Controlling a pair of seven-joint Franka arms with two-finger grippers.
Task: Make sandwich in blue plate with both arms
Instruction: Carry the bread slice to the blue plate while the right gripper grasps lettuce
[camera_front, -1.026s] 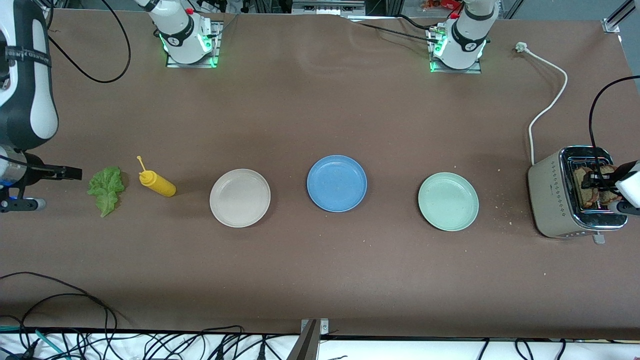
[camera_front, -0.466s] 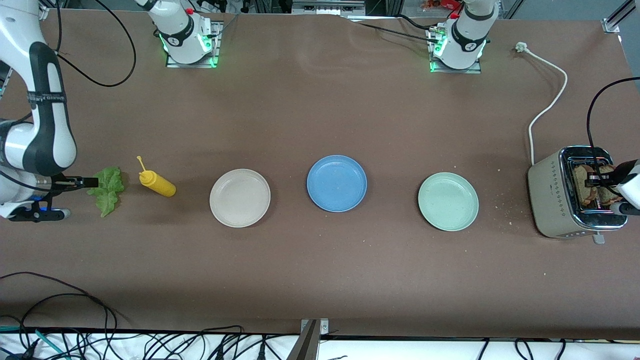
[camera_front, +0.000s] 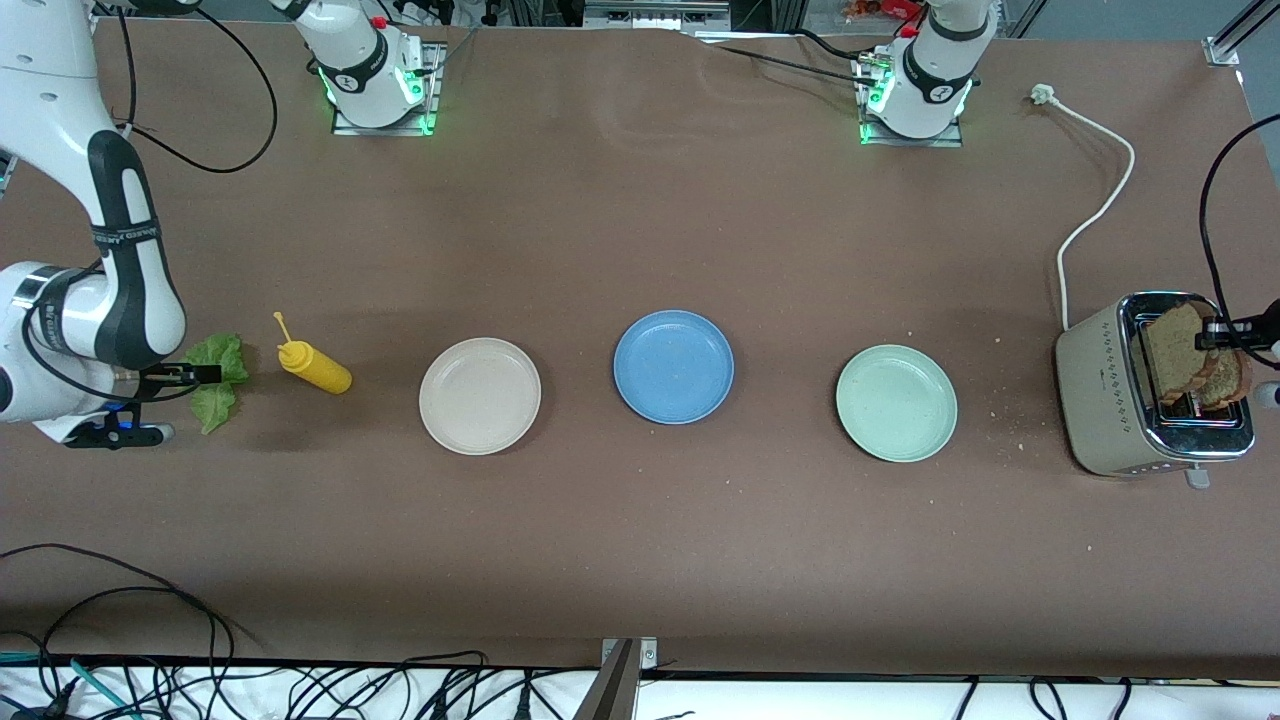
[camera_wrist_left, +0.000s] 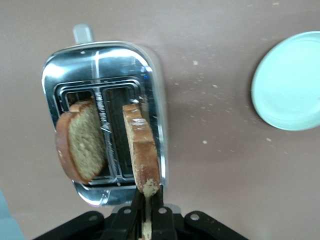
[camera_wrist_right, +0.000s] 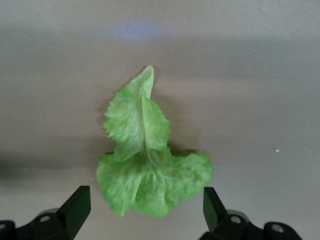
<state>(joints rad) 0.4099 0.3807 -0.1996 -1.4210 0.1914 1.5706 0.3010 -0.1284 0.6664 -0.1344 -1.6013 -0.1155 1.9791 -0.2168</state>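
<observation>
The blue plate (camera_front: 673, 366) sits empty at mid-table. At the left arm's end, my left gripper (camera_front: 1213, 335) is shut on the edge of a toasted bread slice (camera_front: 1174, 348) and holds it raised over the toaster (camera_front: 1110, 400). In the left wrist view the gripper (camera_wrist_left: 147, 220) pinches that slice (camera_wrist_left: 141, 155). A second slice (camera_wrist_left: 82, 147) leans in the other slot. At the right arm's end, my right gripper (camera_front: 190, 404) is open, low over the green lettuce leaf (camera_front: 218, 385). In the right wrist view the gripper (camera_wrist_right: 145, 212) has a finger on each side of the leaf (camera_wrist_right: 142, 150).
A yellow squeeze bottle (camera_front: 312, 368) lies beside the lettuce. A cream-white plate (camera_front: 480, 395) and a pale mint plate (camera_front: 896, 402) flank the blue one. The mint plate also shows in the left wrist view (camera_wrist_left: 287, 80). The toaster's white cord (camera_front: 1095, 215) runs toward the bases.
The right arm has swung in so its open gripper now straddles the lettuce. The left gripper has lifted the bread slice up out of the toaster slot.
</observation>
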